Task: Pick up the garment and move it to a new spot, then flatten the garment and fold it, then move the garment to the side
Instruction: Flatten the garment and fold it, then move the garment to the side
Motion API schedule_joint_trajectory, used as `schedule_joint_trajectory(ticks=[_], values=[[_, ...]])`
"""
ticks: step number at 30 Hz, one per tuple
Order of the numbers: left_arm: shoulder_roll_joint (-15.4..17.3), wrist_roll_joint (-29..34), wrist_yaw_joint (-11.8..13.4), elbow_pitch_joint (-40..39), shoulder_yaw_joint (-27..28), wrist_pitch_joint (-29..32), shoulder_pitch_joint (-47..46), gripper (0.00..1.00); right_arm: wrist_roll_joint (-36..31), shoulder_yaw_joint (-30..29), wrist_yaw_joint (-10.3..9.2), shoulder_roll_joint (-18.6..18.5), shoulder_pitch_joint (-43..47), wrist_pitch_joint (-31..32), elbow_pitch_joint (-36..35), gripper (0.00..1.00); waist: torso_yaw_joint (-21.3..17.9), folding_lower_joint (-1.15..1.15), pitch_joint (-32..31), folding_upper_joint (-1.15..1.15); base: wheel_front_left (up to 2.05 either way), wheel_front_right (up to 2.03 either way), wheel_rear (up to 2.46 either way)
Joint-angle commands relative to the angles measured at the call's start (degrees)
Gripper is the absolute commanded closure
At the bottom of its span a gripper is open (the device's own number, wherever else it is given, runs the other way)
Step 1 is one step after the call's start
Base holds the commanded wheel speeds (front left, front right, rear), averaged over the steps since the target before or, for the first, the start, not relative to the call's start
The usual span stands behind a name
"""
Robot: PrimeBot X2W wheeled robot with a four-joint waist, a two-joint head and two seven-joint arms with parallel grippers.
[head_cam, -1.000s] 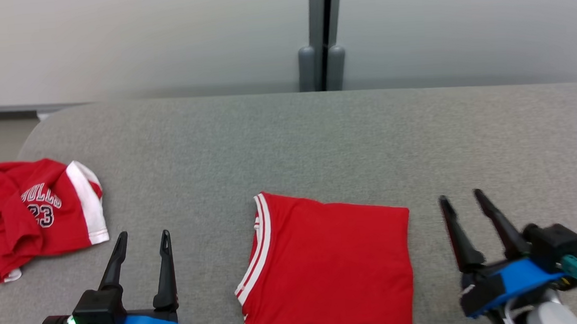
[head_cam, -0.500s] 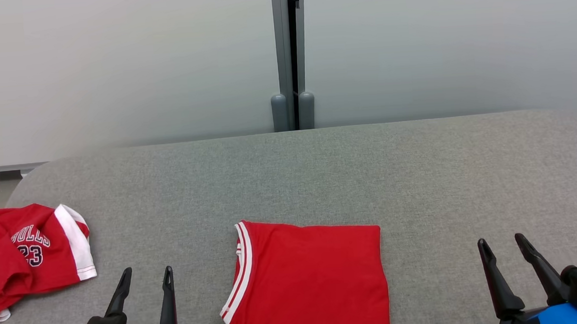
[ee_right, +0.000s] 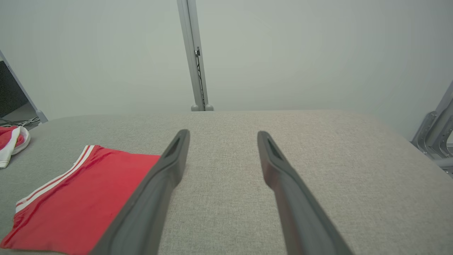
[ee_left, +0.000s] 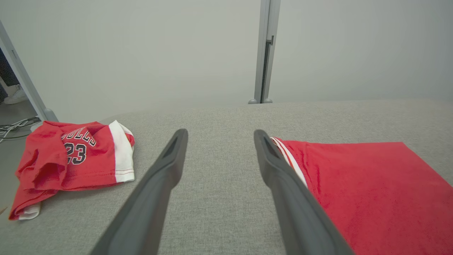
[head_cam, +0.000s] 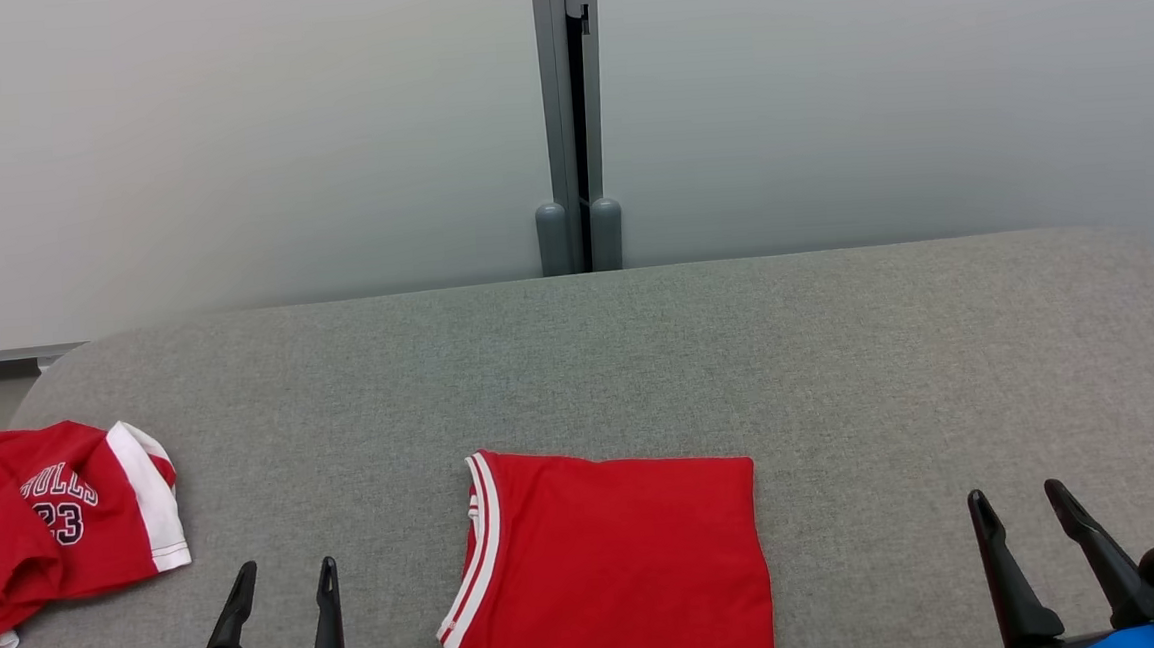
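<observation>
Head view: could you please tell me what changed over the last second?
The camera tilted up, sliding the whole picture down. The right gripper drew away rightward from the folded red garment with white trim. Nothing was grasped or released. The left gripper barely moved; both stayed open. The garment and the crumpled red jersey lie unmoved on the grey fabric table.

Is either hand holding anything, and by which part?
Nothing is held: the left hand and right hand are open and empty, the folded garment lying free between them.
</observation>
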Motion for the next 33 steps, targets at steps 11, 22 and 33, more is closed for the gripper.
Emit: schedule_joint_trajectory(ticks=[11, 22, 33], values=[[0.23, -0.31, 0.23, 0.45, 0.11, -0.72, -0.62, 0.00, -0.79, -0.50, 0.00, 0.64, 0.80, 0.63, -1.42, 0.00, 0.41, 0.00, 0.32, 0.00, 0.00, 0.00, 0.00], [-0.99, 0.90, -0.20, -1.22, 0.81, -2.17, -5.69, 0.00, -1.39, 1.92, 0.00, 0.28, -2.62, 0.45, 3.33, 0.00, 5.21, 0.00, 5.94, 0.00, 0.00, 0.00, 0.00], [-4.77, 2.73, -1.66, -1.99, 3.14, -3.04, -12.06, 0.00, 2.57, 7.17, 0.00, 1.03, -13.96, -3.40, 26.42, 0.00, 11.37, 0.00, 13.88, 0.00, 0.00, 0.00, 0.00]])
